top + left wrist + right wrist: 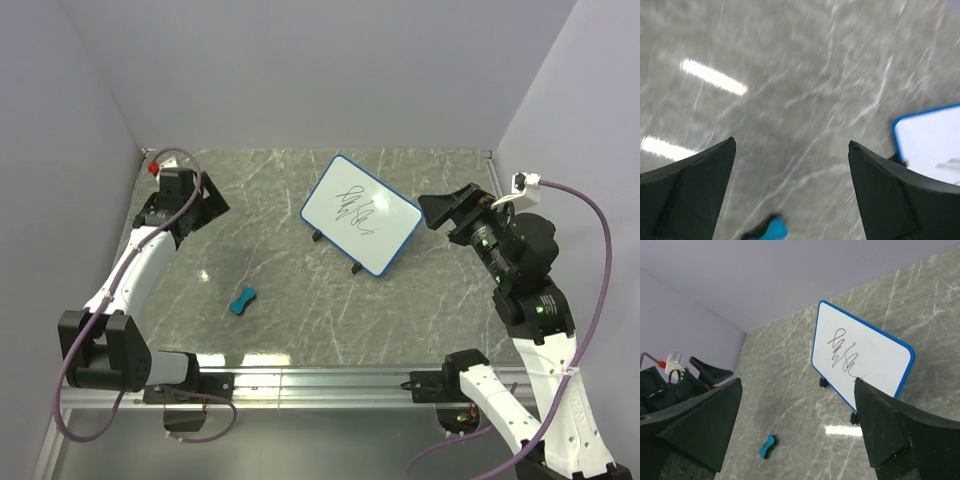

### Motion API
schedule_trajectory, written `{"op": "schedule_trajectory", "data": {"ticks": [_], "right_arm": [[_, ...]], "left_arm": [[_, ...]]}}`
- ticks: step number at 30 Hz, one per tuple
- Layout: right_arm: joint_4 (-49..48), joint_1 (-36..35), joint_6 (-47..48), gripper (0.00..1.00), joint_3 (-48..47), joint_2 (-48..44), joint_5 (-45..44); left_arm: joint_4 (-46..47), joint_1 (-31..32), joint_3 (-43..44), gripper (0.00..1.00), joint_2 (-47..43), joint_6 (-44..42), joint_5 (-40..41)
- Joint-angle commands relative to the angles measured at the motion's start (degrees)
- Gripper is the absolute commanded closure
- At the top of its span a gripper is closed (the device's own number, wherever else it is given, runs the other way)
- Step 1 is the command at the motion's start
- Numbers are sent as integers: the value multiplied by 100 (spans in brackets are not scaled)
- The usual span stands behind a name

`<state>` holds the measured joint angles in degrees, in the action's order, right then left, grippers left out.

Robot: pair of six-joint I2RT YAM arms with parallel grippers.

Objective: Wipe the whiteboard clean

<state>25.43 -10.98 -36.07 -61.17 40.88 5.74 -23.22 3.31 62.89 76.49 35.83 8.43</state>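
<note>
Board: small white rectangular whiteboard w/ blue rim point(361, 214) is sitting on black feet, mid grey marbled surface point(270, 200); black scribble point(356, 211) is showing on it.
Eraser: small blue bow-shaped eraser point(243, 300) is lying near-left of board, well apart.
Left fingers point(690, 200): standing wide apart, empty, above surface.
Right fingers point(895, 435): apart, empty, near board's right corner.
Step (I judge): fetching eraser; come down toward near side and right, clamp across narrow waist.
</note>
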Motion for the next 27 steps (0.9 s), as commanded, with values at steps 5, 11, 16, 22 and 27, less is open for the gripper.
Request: {"op": "schedule_trajectory", "data": {"ticks": [5,11,16,22,27], "right_arm": [[375,-343,522,0,-440,-98,-433],[682,-536,654,0,-343,-265,-837],[823,-633,821,0,-220,-405,-1092],[937,-695,892,0,-10,-546,-1171],[1060,-695,970,0,35,-590,-1320]], "left_arm": [[-1440,266,-337,1,-134,-102,-260],[-755,951,-1313,1,-494,-402,-1149],[-534,1592,-1701,1,-468,-261,-1265],[-525,1742,-1605,1,137,-208,-1195],[-797,2006,-1596,1,489,-103,-878]]}}
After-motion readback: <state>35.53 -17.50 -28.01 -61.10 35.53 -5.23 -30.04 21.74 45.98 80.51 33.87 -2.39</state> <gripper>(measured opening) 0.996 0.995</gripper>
